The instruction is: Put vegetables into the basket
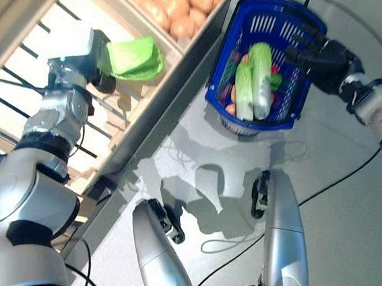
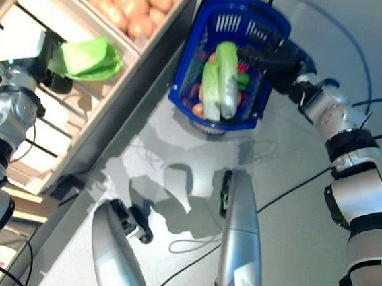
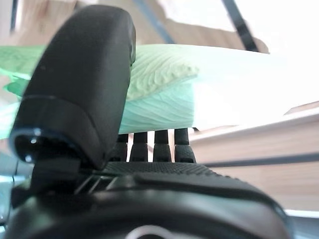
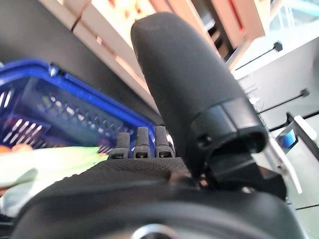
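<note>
My left hand is up at the wooden stand, shut on a bright green leafy vegetable. In the left wrist view the thumb lies over the leaf and the fingers curl under it. The blue plastic basket stands on the floor to the right. In it lie two long pale green cabbages over small orange, red and green vegetables. My right hand is at the basket's right rim with straight fingers; the right wrist view shows it above the blue rim.
The wooden stand with slatted shelves and crates runs across the upper left, its dark base edge slanting down to the left beside the basket. Grey floor lies to the right and below.
</note>
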You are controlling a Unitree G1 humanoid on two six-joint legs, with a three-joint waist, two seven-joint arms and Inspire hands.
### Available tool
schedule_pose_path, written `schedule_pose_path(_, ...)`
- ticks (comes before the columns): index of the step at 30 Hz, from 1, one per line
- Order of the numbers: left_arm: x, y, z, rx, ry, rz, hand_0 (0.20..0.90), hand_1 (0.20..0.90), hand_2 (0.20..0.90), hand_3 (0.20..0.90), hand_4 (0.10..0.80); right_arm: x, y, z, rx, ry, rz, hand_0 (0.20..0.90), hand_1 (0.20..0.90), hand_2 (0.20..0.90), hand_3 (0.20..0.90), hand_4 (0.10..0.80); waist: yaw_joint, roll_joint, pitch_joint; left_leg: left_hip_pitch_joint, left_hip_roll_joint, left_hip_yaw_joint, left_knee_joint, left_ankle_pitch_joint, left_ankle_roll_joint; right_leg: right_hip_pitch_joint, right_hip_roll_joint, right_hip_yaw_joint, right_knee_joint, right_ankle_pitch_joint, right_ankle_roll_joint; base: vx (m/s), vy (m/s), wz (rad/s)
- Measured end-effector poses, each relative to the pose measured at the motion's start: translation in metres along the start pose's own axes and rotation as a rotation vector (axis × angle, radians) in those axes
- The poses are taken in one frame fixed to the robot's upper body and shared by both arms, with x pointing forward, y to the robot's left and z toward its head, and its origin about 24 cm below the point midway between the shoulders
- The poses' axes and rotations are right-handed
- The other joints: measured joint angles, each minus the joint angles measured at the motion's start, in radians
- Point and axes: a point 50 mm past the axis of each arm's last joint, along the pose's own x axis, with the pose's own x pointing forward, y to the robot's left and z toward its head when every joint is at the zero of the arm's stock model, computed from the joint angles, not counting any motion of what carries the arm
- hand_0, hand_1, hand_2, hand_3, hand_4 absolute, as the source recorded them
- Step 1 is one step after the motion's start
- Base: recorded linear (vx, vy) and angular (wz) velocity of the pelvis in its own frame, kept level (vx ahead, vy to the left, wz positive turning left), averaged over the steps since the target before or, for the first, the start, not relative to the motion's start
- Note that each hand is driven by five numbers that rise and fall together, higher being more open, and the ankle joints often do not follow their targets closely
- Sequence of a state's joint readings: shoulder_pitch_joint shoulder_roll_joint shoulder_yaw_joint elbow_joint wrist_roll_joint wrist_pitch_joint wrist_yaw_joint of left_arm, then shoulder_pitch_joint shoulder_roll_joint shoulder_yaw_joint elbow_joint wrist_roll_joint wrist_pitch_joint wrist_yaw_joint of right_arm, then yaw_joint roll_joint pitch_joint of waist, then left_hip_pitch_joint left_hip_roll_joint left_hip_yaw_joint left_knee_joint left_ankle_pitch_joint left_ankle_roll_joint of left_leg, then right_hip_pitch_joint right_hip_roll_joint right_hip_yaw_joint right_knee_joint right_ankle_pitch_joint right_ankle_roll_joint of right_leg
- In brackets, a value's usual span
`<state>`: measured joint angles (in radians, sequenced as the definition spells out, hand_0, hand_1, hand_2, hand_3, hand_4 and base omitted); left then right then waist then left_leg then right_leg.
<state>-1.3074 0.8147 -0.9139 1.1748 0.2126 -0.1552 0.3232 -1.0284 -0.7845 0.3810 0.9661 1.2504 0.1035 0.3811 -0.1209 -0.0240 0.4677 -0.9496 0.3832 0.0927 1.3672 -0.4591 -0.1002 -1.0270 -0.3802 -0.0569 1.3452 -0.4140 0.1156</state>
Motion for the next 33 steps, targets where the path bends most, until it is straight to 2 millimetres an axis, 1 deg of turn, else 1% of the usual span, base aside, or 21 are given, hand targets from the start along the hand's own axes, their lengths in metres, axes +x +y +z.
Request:
schedule_pose_path(2, -0.005, -0.008, -0.005, -0.060, 0.018, -0.009, 0.300, 0.300, 0.300, 0.300, 0.400, -0.001, -0.001, -0.008, -0.001, 0.012, -0.005, 0.900, 0.900, 0.900, 0.900, 0.800, -0.002, -0.002, -0.002, 0.061, -0.005, 0.006, -0.058, 0.017, -0.015, 0.065, 0.001, -0.020, -0.046, 0.005, 0.005, 0.028, 0.008, 0.07)
schedule_pose_path(3, -0.008, -0.012, -0.009, -0.074, 0.019, -0.021, 0.300, 0.300, 0.300, 0.300, 0.400, -0.001, 0.000, -0.010, -0.010, 0.018, -0.002, 0.900, 0.900, 0.900, 0.900, 0.800, 0.002, -0.002, -0.002, 0.109, -0.007, 0.024, -0.096, 0.024, -0.019, 0.103, 0.001, -0.022, -0.074, 0.005, 0.006, 0.000, 0.000, 0.00)
schedule_pose_path(8, -0.011, -0.006, -0.020, -0.198, 0.061, 0.023, 0.300, 0.300, 0.300, 0.300, 0.400, 0.003, 0.011, -0.010, -0.046, 0.016, 0.052, 0.900, 0.900, 0.900, 0.900, 0.800, 0.015, 0.001, -0.004, 0.214, -0.026, 0.042, -0.216, 0.064, -0.031, 0.202, -0.001, -0.054, -0.162, 0.017, 0.001, 0.002, -0.009, 0.03)
schedule_pose_path(11, -0.014, -0.010, -0.022, -0.290, 0.074, 0.007, 0.300, 0.300, 0.300, 0.300, 0.400, 0.004, 0.018, -0.018, -0.076, 0.038, 0.074, 0.900, 0.900, 0.900, 0.900, 0.800, 0.035, 0.005, -0.011, 0.313, -0.040, 0.053, -0.318, 0.094, -0.045, 0.297, 0.000, -0.080, -0.235, 0.025, 0.000, 0.010, -0.017, 0.06)
schedule_pose_path(12, -0.015, -0.010, -0.022, -0.310, 0.079, 0.010, 0.300, 0.300, 0.300, 0.300, 0.400, 0.004, 0.019, -0.019, -0.077, 0.038, 0.080, 0.900, 0.900, 0.900, 0.900, 0.800, 0.035, 0.009, -0.015, 0.321, -0.040, 0.052, -0.332, 0.099, -0.046, 0.309, 0.001, -0.088, -0.247, 0.026, -0.001, 0.028, -0.015, 0.10)
schedule_pose_path(14, -0.015, -0.009, -0.023, -0.395, 0.091, 0.021, 0.300, 0.300, 0.300, 0.300, 0.400, 0.005, 0.023, -0.020, -0.110, 0.041, 0.083, 0.900, 0.900, 0.900, 0.900, 0.800, 0.041, 0.009, -0.021, 0.360, -0.052, 0.059, -0.390, 0.126, -0.049, 0.344, 0.001, -0.102, -0.292, 0.041, -0.001, 0.028, -0.011, 0.08)
schedule_pose_path(15, -0.017, -0.011, -0.024, -0.437, 0.098, 0.019, 0.300, 0.300, 0.300, 0.300, 0.400, 0.005, 0.024, -0.023, -0.120, 0.045, 0.075, 0.900, 0.900, 0.900, 0.900, 0.800, 0.049, 0.009, -0.021, 0.402, -0.058, 0.064, -0.433, 0.136, -0.052, 0.385, 0.001, -0.112, -0.322, 0.045, -0.001, 0.044, -0.024, 0.01)
schedule_pose_path(16, -0.021, -0.015, -0.025, -0.526, 0.105, 0.016, 0.300, 0.300, 0.300, 0.300, 0.400, 0.004, 0.025, -0.028, -0.150, 0.055, 0.057, 0.900, 0.900, 0.900, 0.900, 0.800, 0.055, 0.009, -0.020, 0.456, -0.060, 0.076, -0.484, 0.152, -0.055, 0.433, 0.008, -0.122, -0.364, 0.055, 0.002, -0.007, -0.034, -0.01)
schedule_pose_path(18, -0.026, -0.021, -0.026, -0.609, 0.109, 0.011, 0.300, 0.300, 0.300, 0.300, 0.400, 0.002, 0.027, -0.036, -0.170, 0.064, 0.054, 0.900, 0.900, 0.900, 0.900, 0.800, 0.060, 0.011, -0.030, 0.506, -0.067, 0.082, -0.545, 0.174, -0.058, 0.483, 0.016, -0.136, -0.415, 0.068, 0.002, 0.000, 0.000, 0.00)
schedule_pose_path(20, -0.033, -0.028, -0.026, -0.752, 0.111, -0.001, 0.300, 0.300, 0.300, 0.300, 0.400, -0.001, 0.038, -0.047, -0.208, 0.063, 0.063, 0.900, 0.900, 0.900, 0.900, 0.800, 0.059, 0.011, -0.051, 0.569, -0.078, 0.091, -0.658, 0.219, -0.062, 0.545, 0.036, -0.162, -0.511, 0.102, 0.002, 0.074, -0.019, 0.02)
schedule_pose_path(21, -0.034, -0.029, -0.026, -0.785, 0.111, -0.006, 0.300, 0.300, 0.300, 0.300, 0.400, -0.001, 0.041, -0.049, -0.221, 0.062, 0.063, 0.900, 0.900, 0.900, 0.900, 0.800, 0.060, 0.011, -0.051, 0.587, -0.079, 0.093, -0.681, 0.228, -0.064, 0.561, 0.037, -0.170, -0.529, 0.108, 0.001, 0.089, -0.024, -0.02)
schedule_pose_path(23, -0.045, -0.046, -0.022, -0.994, 0.125, -0.050, 0.300, 0.300, 0.300, 0.300, 0.400, -0.004, 0.048, -0.068, -0.222, 0.080, 0.033, 0.900, 0.900, 0.900, 0.900, 0.800, 0.064, 0.011, -0.058, 0.698, -0.094, 0.117, -0.815, 0.280, -0.067, 0.653, 0.062, -0.182, -0.634, 0.144, 0.006, 0.143, -0.030, -0.06)
schedule_pose_path(24, -0.050, -0.054, -0.019, -1.060, 0.131, -0.069, 0.300, 0.300, 0.300, 0.300, 0.400, -0.006, 0.050, -0.077, -0.218, 0.098, 0.029, 0.900, 0.900, 0.900, 0.900, 0.800, 0.064, 0.013, -0.066, 0.736, -0.096, 0.128, -0.865, 0.297, -0.069, 0.687, 0.071, -0.193, -0.674, 0.155, 0.009, 0.143, -0.024, -0.08)
schedule_pose_path(25, -0.058, -0.068, -0.014, -1.153, 0.143, -0.098, 0.300, 0.300, 0.300, 0.300, 0.400, -0.012, 0.050, -0.091, -0.225, 0.136, 0.029, 0.900, 0.900, 0.900, 0.900, 0.800, 0.067, 0.018, -0.092, 0.777, -0.100, 0.133, -0.929, 0.319, -0.072, 0.721, 0.085, -0.201, -0.726, 0.172, 0.012, 0.130, -0.021, -0.06)
schedule_pose_path(26, -0.069, -0.086, -0.008, -1.241, 0.158, -0.148, 0.300, 0.300, 0.300, 0.300, 0.400, -0.020, 0.049, -0.111, -0.213, 0.201, 0.031, 0.900, 0.900, 0.900, 0.900, 0.800, 0.072, 0.022, -0.150, 0.796, -0.105, 0.135, -0.988, 0.336, -0.076, 0.731, 0.097, -0.203, -0.769, 0.185, 0.019, 0.177, -0.022, -0.11)
schedule_pose_path(27, -0.074, -0.096, -0.001, -1.314, 0.163, -0.189, 0.300, 0.300, 0.300, 0.300, 0.400, -0.025, 0.049, -0.120, -0.227, 0.252, 0.034, 0.900, 0.900, 0.900, 0.900, 0.800, 0.079, 0.024, -0.166, 0.837, -0.107, 0.139, -1.032, 0.350, -0.083, 0.763, 0.106, -0.206, -0.804, 0.197, 0.020, 0.166, -0.019, -0.13)
schedule_pose_path(28, -0.079, -0.104, 0.007, -1.397, 0.172, -0.223, 0.300, 0.300, 0.300, 0.300, 0.400, -0.028, 0.048, -0.128, -0.224, 0.313, 0.042, 0.900, 0.900, 0.900, 0.900, 0.800, 0.084, 0.028, -0.168, 0.889, -0.109, 0.148, -1.090, 0.373, -0.080, 0.812, 0.120, -0.208, -0.853, 0.216, 0.025, 0.124, -0.019, -0.10)
schedule_pose_path(30, -0.083, -0.115, 0.021, -1.531, 0.167, -0.273, 0.300, 0.300, 0.300, 0.300, 0.400, -0.031, 0.052, -0.140, -0.224, 0.391, 0.087, 0.900, 0.900, 0.900, 0.900, 0.800, 0.081, 0.028, -0.192, 0.954, -0.111, 0.161, -1.177, 0.400, -0.082, 0.877, 0.137, -0.225, -0.939, 0.247, 0.035, 0.081, -0.033, -0.01)
schedule_pose_path(31, -0.084, -0.119, 0.030, -1.607, 0.165, -0.293, 0.300, 0.300, 0.300, 0.300, 0.400, -0.031, 0.054, -0.142, -0.221, 0.411, 0.114, 0.900, 0.900, 0.900, 0.900, 0.800, 0.081, 0.025, -0.209, 0.965, -0.120, 0.161, -1.199, 0.409, -0.079, 0.889, 0.137, -0.225, -0.963, 0.257, 0.043, 0.053, -0.032, 0.03)
schedule_pose_path(32, -0.084, -0.120, 0.035, -1.638, 0.161, -0.298, 0.300, 0.300, 0.300, 0.300, 0.400, -0.031, 0.056, -0.142, -0.221, 0.414, 0.125, 0.900, 0.900, 0.900, 0.900, 0.800, 0.082, 0.026, -0.211, 0.976, -0.123, 0.161, -1.211, 0.414, -0.078, 0.902, 0.137, -0.226, -0.978, 0.263, 0.046, 0.041, -0.028, 0.05)
schedule_pose_path(33, -0.085, -0.122, 0.044, -1.696, 0.154, -0.314, 0.300, 0.300, 0.300, 0.300, 0.400, -0.031, 0.060, -0.141, -0.218, 0.416, 0.154, 0.900, 0.900, 0.900, 0.900, 0.800, 0.082, 0.028, -0.216, 0.995, -0.127, 0.162, -1.233, 0.419, -0.074, 0.928, 0.140, -0.230, -1.016, 0.280, 0.052, 0.045, -0.024, 0.02)
